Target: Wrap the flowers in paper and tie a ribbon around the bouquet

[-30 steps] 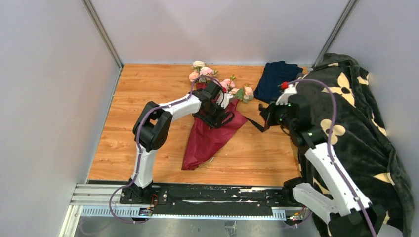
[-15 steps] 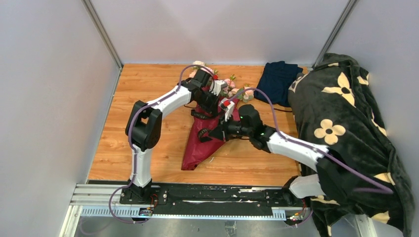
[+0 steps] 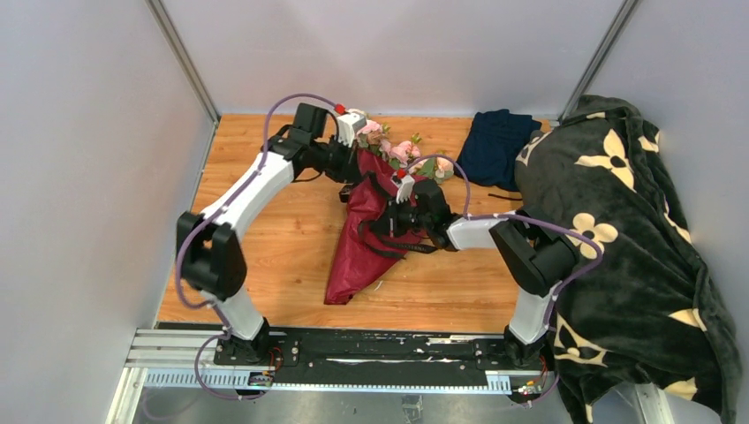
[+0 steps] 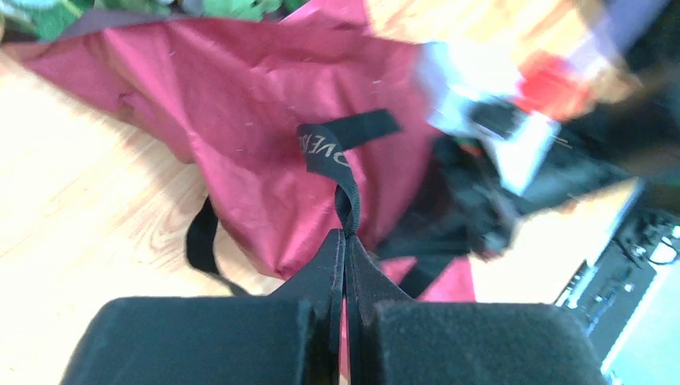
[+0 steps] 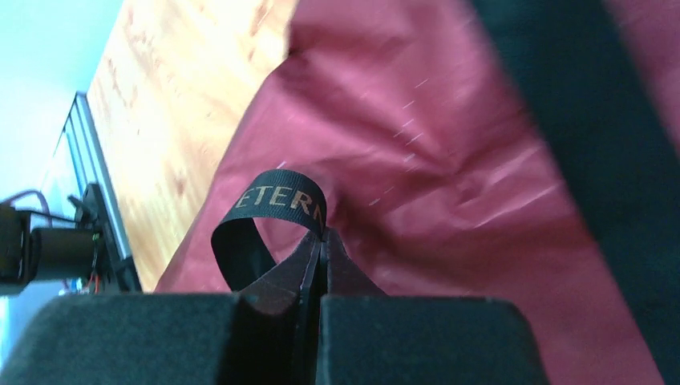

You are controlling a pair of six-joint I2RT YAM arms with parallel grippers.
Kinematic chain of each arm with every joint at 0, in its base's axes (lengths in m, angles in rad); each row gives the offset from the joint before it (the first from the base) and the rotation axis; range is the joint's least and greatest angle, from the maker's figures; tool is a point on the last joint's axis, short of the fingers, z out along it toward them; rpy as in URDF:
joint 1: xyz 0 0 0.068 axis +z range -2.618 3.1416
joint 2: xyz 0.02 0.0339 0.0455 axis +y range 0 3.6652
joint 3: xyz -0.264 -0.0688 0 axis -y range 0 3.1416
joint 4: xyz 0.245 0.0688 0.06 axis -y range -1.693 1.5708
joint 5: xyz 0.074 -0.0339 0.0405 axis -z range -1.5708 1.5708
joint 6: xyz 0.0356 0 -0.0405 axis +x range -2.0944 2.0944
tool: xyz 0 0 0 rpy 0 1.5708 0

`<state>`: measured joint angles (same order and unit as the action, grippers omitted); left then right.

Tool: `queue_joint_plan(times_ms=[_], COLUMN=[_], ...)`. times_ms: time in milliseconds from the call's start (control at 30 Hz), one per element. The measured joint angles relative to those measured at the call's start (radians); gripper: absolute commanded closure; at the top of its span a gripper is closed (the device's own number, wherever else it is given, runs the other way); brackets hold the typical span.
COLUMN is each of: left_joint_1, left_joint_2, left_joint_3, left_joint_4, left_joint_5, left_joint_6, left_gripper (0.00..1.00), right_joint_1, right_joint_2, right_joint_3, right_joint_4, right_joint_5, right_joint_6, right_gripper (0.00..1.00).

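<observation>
Two pincers, both pressed together on black tape. Left gripper (image 4: 346, 241) has its tips pinched on the ribbon (image 4: 325, 148), which leaves them as a twisted strand and then flattens out, gold lettering up, across the paper (image 4: 240, 96). Right gripper (image 5: 321, 241) is likewise clamped, with a small lettered loop of the same ribbon standing up from its tips and the red sheet right behind. From above, the two heads sit close together over the upper half of the bouquet (image 3: 358, 256), the left at its left edge, the right on its right flank.

Ribbon: strands cross the cone about its middle. One slack loop lies off the left edge on the table (image 3: 265, 238). Whether a knot has formed I cannot tell, as the crossing is hidden under the heads.

Bouquet lies flat, narrow tip toward the arm bases, flowers (image 3: 402, 150) out at the far end. Navy cloth (image 3: 495, 141) and flowered blanket (image 3: 636, 230) are off to the right, apart from the work.

Judged step: crossing the slack ribbon ends to form the tie. To draw it snug afterwards, pull the two ends in opposite directions, evenly and low along the table, so the band sits at the cone's middle and does not creep toward the thin tip. Gentle tension — the sheet is crinkly and looks easy to crush or tear. Neither grip should loosen until the slack loop is taken up, and the cone should not be dragged sideways.
</observation>
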<state>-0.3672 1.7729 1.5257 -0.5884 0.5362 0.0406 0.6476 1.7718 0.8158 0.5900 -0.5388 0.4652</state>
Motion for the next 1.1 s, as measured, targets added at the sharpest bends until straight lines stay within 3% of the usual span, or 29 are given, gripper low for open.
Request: queue_joint_plan(times_ms=[200,433,467,500,533,567,600,833,967,1100], left_joint_1=[-0.053,-0.254,-0.278,-0.290,-0.300,-0.305,-0.308,-0.235,-0.120,-0.109], left_joint_2=[-0.237,-0.184,-0.167,-0.156,-0.140,-0.126,-0.110,-0.115,-0.146,-0.097], left_joint_3=[-0.139,-0.294,-0.307,-0.310,-0.310,-0.307,-0.300,-0.180,-0.111,-0.107], left_joint_4=[0.031,0.024,0.020,0.015,0.013,0.013,0.005,-0.097,-0.058,-0.009], left_joint_5=[0.052,0.024,0.004,-0.009,-0.024,-0.037,-0.053,-0.039,-0.054,-0.095], left_joint_6=[0.025,0.193,0.229,0.255,0.285,0.316,0.344,0.481,0.481,0.481], left_gripper=[1.00,1.00,0.95,0.80,0.58,0.47,0.44,0.32,0.28,0.27], right_joint_1=[-0.068,-0.103,-0.107,-0.109,-0.113,-0.115,-0.117,-0.126,-0.126,-0.126], right_joint_2=[0.146,0.231,0.231,0.230,0.230,0.230,0.229,0.181,0.163,0.160], right_joint_3=[0.165,0.303,0.303,0.303,0.303,0.303,0.303,0.293,0.289,0.283], right_joint_4=[0.023,0.036,0.025,0.019,0.010,0.002,-0.011,-0.087,-0.090,-0.090], right_joint_5=[-0.015,-0.099,-0.109,-0.116,-0.122,-0.127,-0.132,-0.142,-0.146,-0.150], right_joint_6=[0.067,0.128,0.127,0.126,0.122,0.121,0.117,0.080,0.072,0.073], right_gripper=[1.00,0.99,0.99,0.99,0.99,0.99,0.99,1.00,1.00,0.99])
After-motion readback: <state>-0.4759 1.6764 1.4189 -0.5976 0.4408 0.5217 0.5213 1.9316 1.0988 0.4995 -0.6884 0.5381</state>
